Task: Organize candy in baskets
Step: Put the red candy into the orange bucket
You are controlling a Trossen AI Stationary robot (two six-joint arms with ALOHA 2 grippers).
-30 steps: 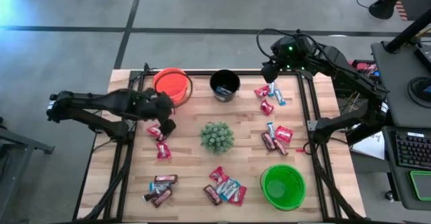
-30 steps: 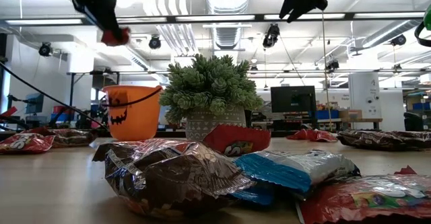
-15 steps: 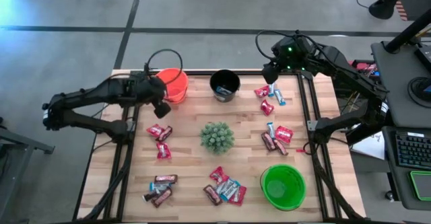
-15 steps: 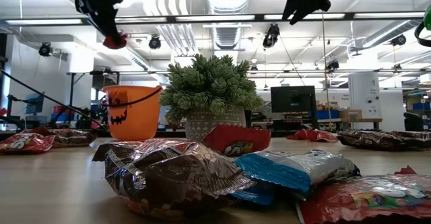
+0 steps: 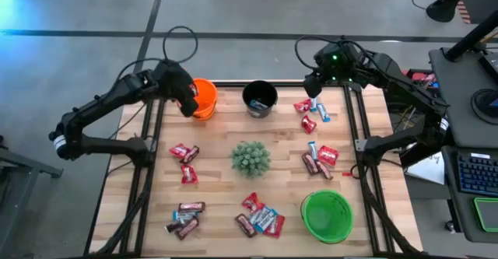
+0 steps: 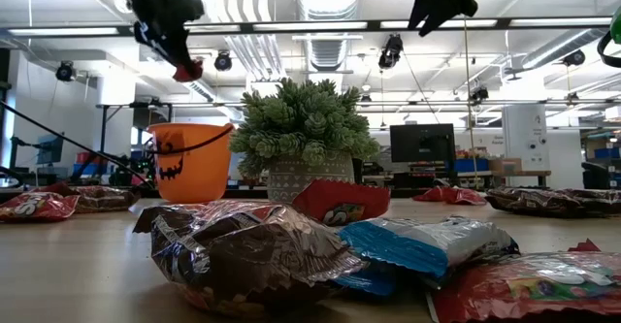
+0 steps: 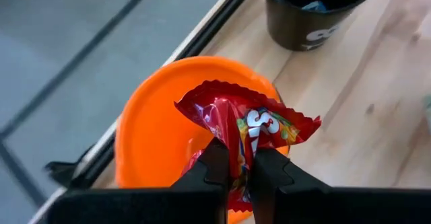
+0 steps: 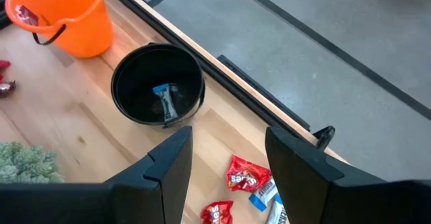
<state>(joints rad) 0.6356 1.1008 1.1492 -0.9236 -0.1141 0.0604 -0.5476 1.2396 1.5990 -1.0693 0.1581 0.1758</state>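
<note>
My left gripper (image 5: 189,103) is shut on a red candy (image 7: 250,122) over the orange bucket (image 5: 205,99) at the table's far left. My right gripper (image 5: 313,88) hangs open and holds nothing above the far right candy group (image 5: 310,113). Its fingers (image 8: 168,167) stand wide apart in the right wrist view. The black bucket (image 5: 259,98) at the far middle holds a blue candy (image 8: 165,100). The green bucket (image 5: 327,215) stands at the near right. Further candy lies in groups at the left (image 5: 184,152), near left (image 5: 184,218), near middle (image 5: 259,215) and right (image 5: 319,159). My left gripper pinches the red candy's crumpled wrapper (image 7: 240,150) between its two fingers (image 7: 217,163), about midway along it. The fingers slant down from the table's left. The wrapper's wider end (image 7: 269,120) fans out past the fingertips, lifted clear above the orange bucket's mouth (image 7: 155,130).
A spiky green plant (image 5: 250,158) in a pot stands at the table's middle, between the candy groups. Dark rails (image 5: 148,166) run along the table's left and right sides. A red candy (image 8: 25,14) lies inside the orange bucket.
My left gripper has swung from above the left candy group toward the table's far edge and now hangs over the orange bucket. It has stayed shut on the red candy, which has travelled with it, clear of the table.
</note>
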